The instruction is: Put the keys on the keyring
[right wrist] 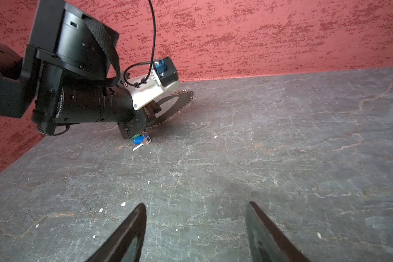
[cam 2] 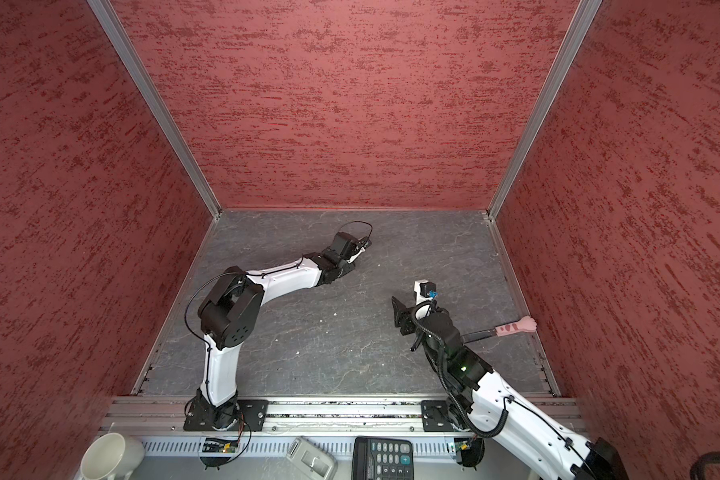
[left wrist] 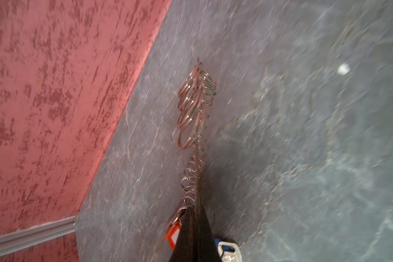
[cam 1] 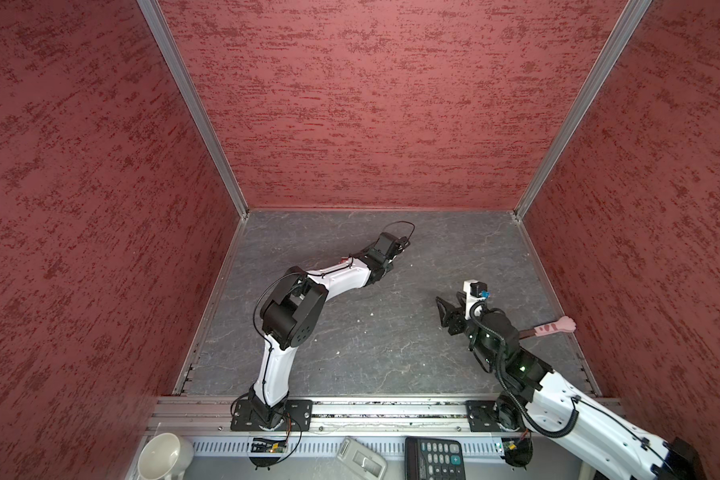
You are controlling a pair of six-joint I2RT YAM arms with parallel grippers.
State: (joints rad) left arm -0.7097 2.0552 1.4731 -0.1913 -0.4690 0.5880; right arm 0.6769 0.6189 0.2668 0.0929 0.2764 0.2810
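The surface [cam 1: 371, 340] is dark grey with pale veins, like slate, and red walls close it on three sides. Near its back, a little left of the middle, the keyring [right wrist: 184, 103] is held above it in my closed left gripper; the loop looks tilted, not flat. A blue-tagged key [right wrist: 141, 140] of its cluster hangs in the air. Near the right wall lies a pink cat-paw-handled tool [cam 1: 553, 326]. Small white specks [right wrist: 215, 136] are scattered over it.
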